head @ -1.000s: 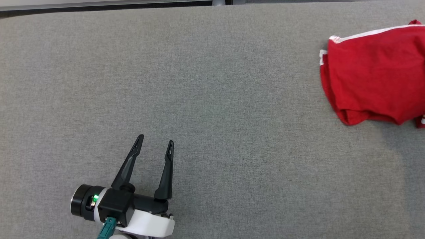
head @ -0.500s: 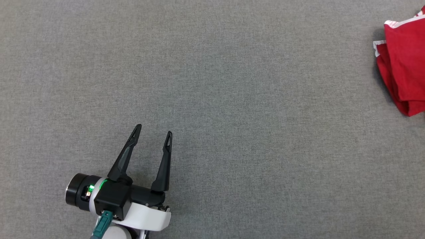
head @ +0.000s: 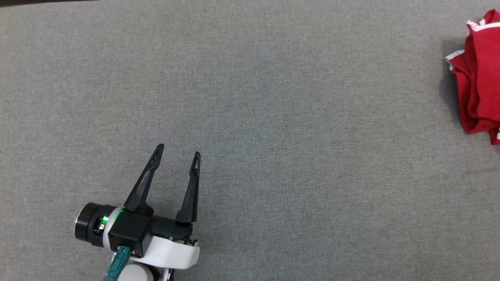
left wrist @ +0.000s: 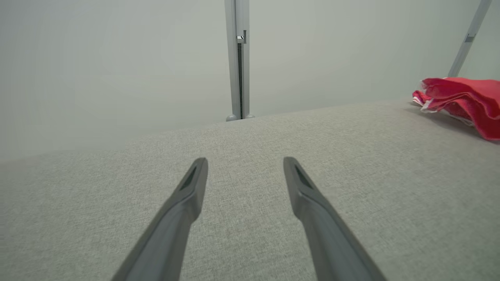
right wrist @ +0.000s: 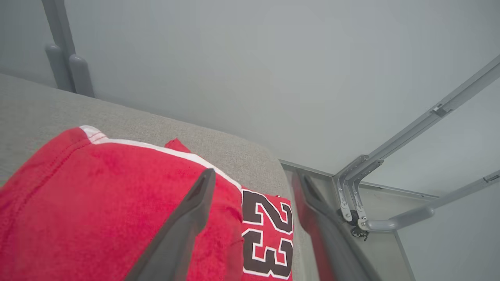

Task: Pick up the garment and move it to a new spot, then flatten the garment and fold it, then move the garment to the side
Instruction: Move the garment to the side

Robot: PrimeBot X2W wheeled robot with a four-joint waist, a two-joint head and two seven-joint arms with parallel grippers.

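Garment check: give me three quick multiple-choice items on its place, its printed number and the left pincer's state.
1. In the head view the garment lies: A) at the right edge B) in the middle C) at the lower left.
2. Its printed number: A) 32 B) 23 C) 7.
3. The left pincer is: A) shut on cloth B) shut, empty C) open, empty.
Key: 1 A, red cloth at the far right; 2 B, black 23 in the right wrist view; 3 C, fingers apart over the grey surface.
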